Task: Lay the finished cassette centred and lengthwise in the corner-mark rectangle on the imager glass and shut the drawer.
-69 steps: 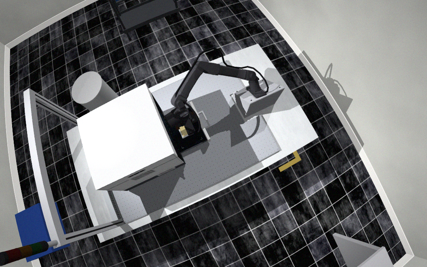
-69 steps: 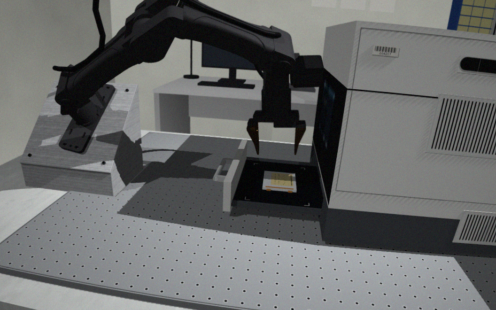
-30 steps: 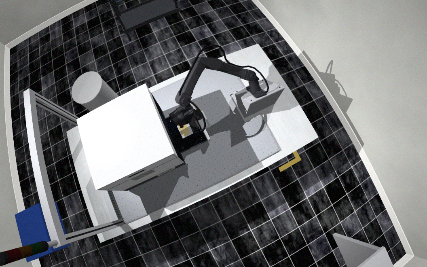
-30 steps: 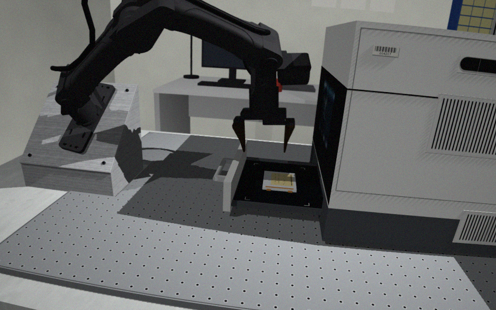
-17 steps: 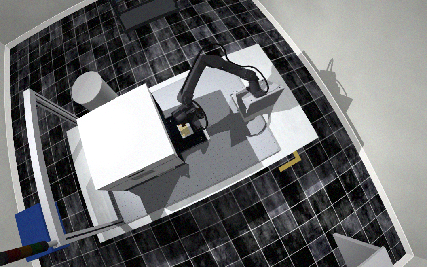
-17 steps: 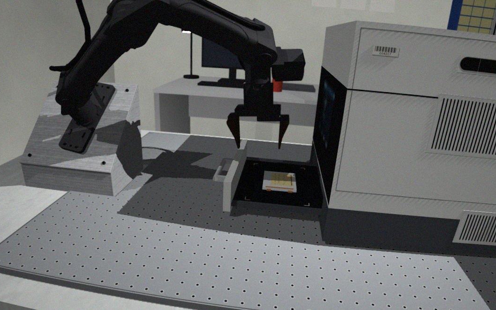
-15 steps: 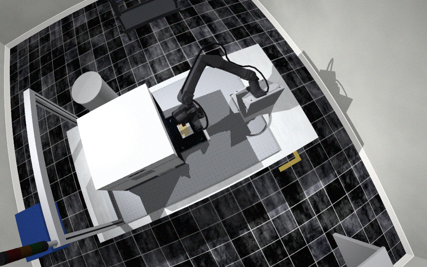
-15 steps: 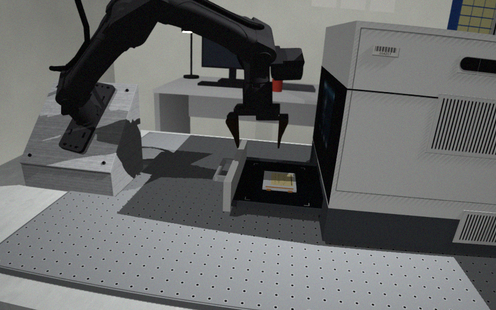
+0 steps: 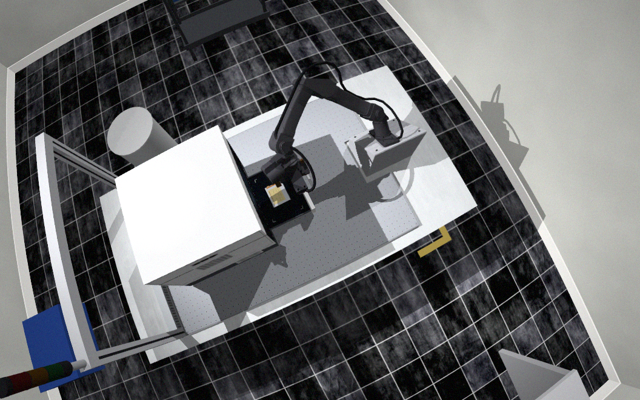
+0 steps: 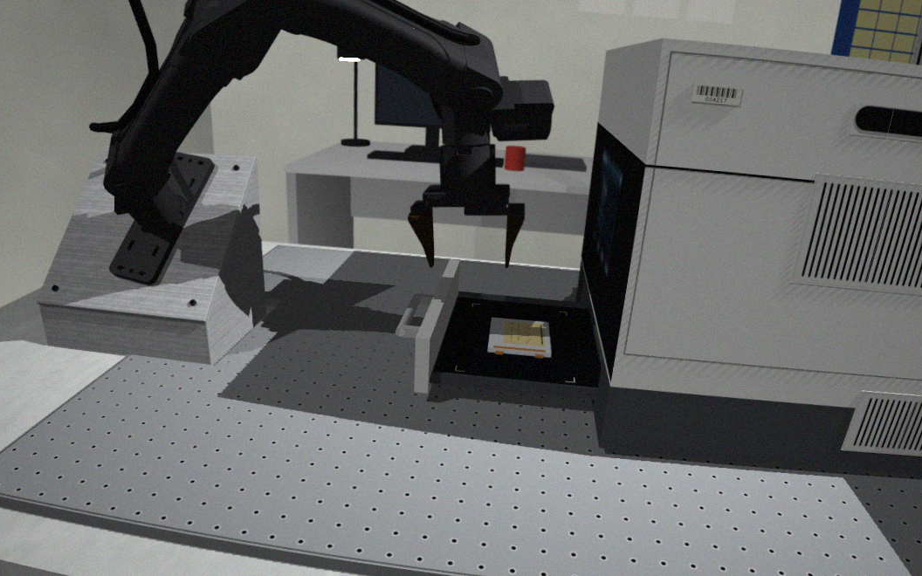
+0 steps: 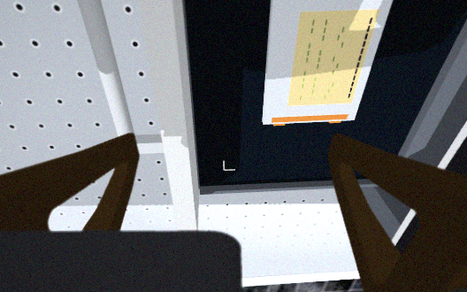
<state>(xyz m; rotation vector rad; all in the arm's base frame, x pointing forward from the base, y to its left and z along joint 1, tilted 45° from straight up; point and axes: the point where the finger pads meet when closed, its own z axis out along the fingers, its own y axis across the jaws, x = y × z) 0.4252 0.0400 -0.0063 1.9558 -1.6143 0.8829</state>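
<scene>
The finished cassette (image 9: 277, 193) (image 10: 519, 336) (image 11: 321, 66), white with a yellow gel window and an orange end strip, lies flat on the dark glass (image 10: 464, 343) (image 11: 222, 88) of the open drawer. It lies lengthwise inside the white corner marks; one corner mark (image 11: 227, 167) shows in the wrist view. The white gel imager IM (image 9: 188, 198) (image 10: 773, 250) stands on the table. The drawer front (image 10: 425, 350) (image 11: 178, 88) with its handle (image 10: 410, 314) stands pulled out. My gripper (image 10: 468, 261) (image 11: 233, 144) (image 9: 302, 187) is open and empty. It hangs well above the drawer, toward its front panel and clear of the cassette.
The arm's wedge-shaped base block (image 10: 142, 285) (image 9: 387, 154) stands left of the drawer. A perforated breadboard (image 10: 379, 486) covers the table in front. A desk with a monitor and a red cup (image 10: 514, 157) stands behind. A grey cylinder (image 9: 133, 134) stands beyond the imager.
</scene>
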